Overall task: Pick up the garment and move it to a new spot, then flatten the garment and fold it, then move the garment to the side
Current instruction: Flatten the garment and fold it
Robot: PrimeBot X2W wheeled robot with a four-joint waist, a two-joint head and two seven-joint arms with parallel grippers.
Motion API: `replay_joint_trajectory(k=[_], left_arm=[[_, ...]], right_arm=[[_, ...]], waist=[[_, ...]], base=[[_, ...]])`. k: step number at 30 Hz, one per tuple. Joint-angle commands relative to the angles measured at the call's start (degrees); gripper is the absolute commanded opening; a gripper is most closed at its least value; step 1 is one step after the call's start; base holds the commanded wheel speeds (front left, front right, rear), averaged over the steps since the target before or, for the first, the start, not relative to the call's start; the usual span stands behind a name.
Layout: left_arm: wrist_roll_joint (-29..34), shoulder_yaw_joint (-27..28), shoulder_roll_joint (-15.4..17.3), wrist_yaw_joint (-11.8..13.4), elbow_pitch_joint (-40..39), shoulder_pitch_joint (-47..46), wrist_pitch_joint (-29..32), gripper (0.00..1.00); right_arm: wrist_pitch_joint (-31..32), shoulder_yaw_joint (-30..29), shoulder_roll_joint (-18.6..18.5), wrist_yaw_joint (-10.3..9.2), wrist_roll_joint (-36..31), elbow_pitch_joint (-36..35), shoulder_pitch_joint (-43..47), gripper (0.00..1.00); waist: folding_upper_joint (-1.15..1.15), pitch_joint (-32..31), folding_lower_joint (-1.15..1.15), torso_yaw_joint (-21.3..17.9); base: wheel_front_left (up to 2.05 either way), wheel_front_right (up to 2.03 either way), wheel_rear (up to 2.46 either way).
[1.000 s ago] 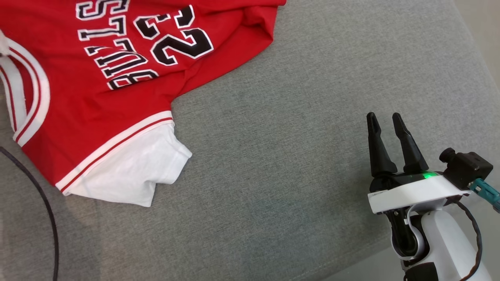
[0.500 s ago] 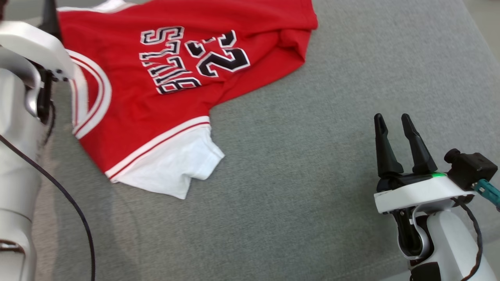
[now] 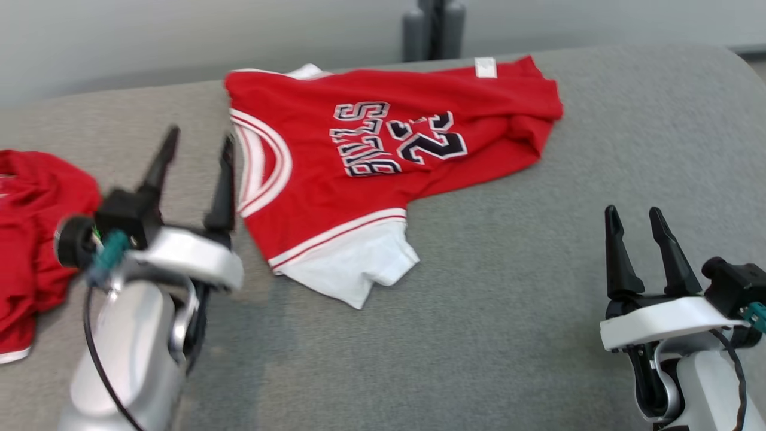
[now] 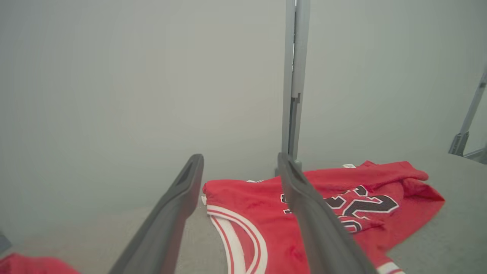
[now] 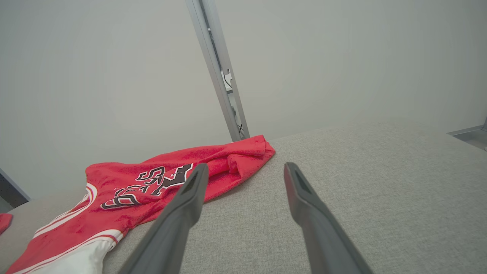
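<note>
A red jersey (image 3: 383, 149) with black lettering, white trim and a white sleeve lies rumpled on the grey cushion (image 3: 508, 287), toward its far edge. It also lies ahead in the left wrist view, garment (image 4: 331, 205), and to the left in the right wrist view, garment (image 5: 152, 186). My left gripper (image 3: 197, 143) stands open just left of the jersey's white-trimmed neckline, nothing between its fingers. My right gripper (image 3: 634, 215) is open at the lower right, well apart from the jersey; its fingers (image 5: 182, 205) frame bare cushion.
A second red garment (image 3: 36, 239) lies bunched at the left edge of the cushion. A grey post (image 3: 434, 30) stands behind the cushion against a pale wall. Bare cushion stretches between the jersey and my right gripper.
The camera has tilted up, bringing the far edge and wall into view. My left gripper has opened, let go of the jersey's neckline and drawn back toward me. The right arm has risen a little.
</note>
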Motion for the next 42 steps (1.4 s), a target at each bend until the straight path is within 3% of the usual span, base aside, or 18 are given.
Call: replay_joint_trajectory(k=[1,5,12,23,42], left_arm=[[0.95,-0.02,-0.06,0.09,-2.99,3.44,-0.17,1.00],[1.37,0.16,-1.79,-0.46,-10.66,13.21,-0.17,1.00],[2.50,0.40,-4.93,-1.34,-13.95,19.08,-0.18,1.00],[4.72,0.80,-7.99,-3.76,-13.60,17.13,-0.18,1.00],[4.18,1.37,-9.54,-6.03,-15.63,14.97,-0.18,1.00]], right_arm=[[-0.13,-0.53,-0.40,-0.02,-0.71,0.28,1.05,1.00],[0.11,-1.68,-0.69,-0.02,-2.04,1.96,1.90,1.00],[0.98,-5.07,-2.48,-0.02,-6.75,4.59,-0.82,1.00],[8.75,-9.64,-6.64,-0.02,-15.67,13.80,-13.37,1.00],[9.33,-14.26,-13.12,-0.03,-25.00,32.62,-28.29,1.00]], waist=[[0.00,-3.09,0.00,3.58],[0.00,-4.00,0.00,6.82],[0.00,-2.78,0.00,10.62],[0.00,3.63,0.00,16.09],[0.00,9.08,0.00,21.58]], base=[[0.00,0.00,0.00],[0.00,0.00,0.00],[0.00,0.00,0.00],[0.00,0.00,0.00],[0.00,0.00,0.00]])
